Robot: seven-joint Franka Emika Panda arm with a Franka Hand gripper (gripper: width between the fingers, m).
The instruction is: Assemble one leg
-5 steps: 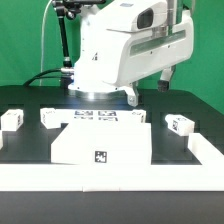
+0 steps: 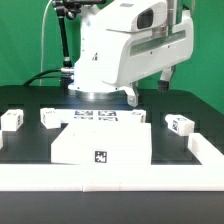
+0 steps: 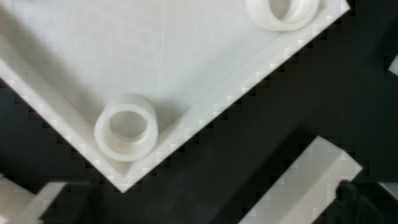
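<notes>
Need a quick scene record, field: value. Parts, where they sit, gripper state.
panel: large white square, flat at the front of the table
sockets: one by the panel's corner, one near its edge, both empty
legs: four visible, loose on the table
marker board, behind the panel
gripper: fingers open

Panel (image 3: 160,70) cropped by wrist view, marker board (image 2: 100,117) partly covered

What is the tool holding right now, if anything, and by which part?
Nothing: the tool's fingers are open and empty. The panel and four legs lie on the table, seemingly ungripped.
</notes>
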